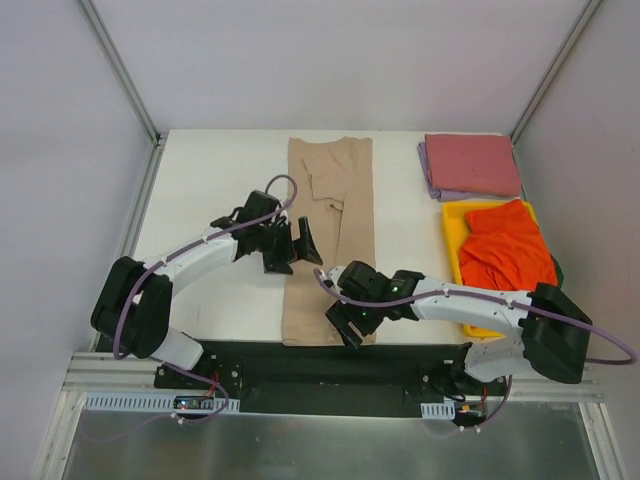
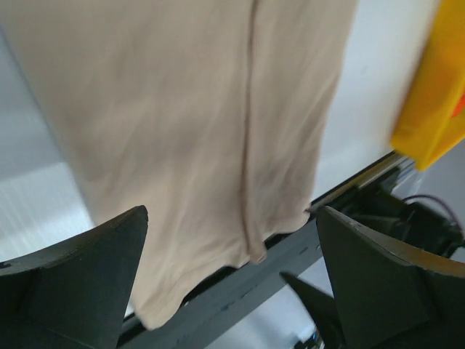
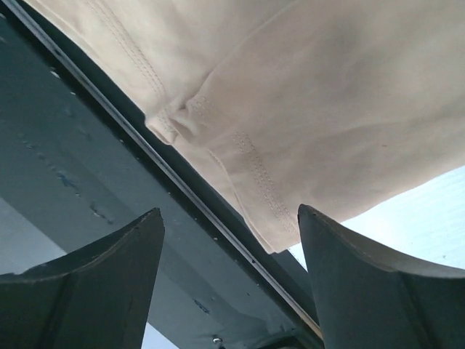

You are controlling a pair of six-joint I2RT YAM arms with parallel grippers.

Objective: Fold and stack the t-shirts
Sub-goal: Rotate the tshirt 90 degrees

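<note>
A tan t-shirt lies as a long narrow strip down the middle of the white table, its hem hanging over the near edge. My left gripper hovers open over the strip's left edge, halfway along it. In the left wrist view the tan t-shirt fills the space beyond the open left gripper. My right gripper is at the hem's near right corner. In the right wrist view the right gripper stands open, the stitched corner of the tan t-shirt just beyond its tips, nothing gripped.
A dusty pink-red t-shirt lies folded on a lavender one at the back right. A crumpled orange-red t-shirt sits in the yellow tray on the right. The dark base rail runs below the table's near edge.
</note>
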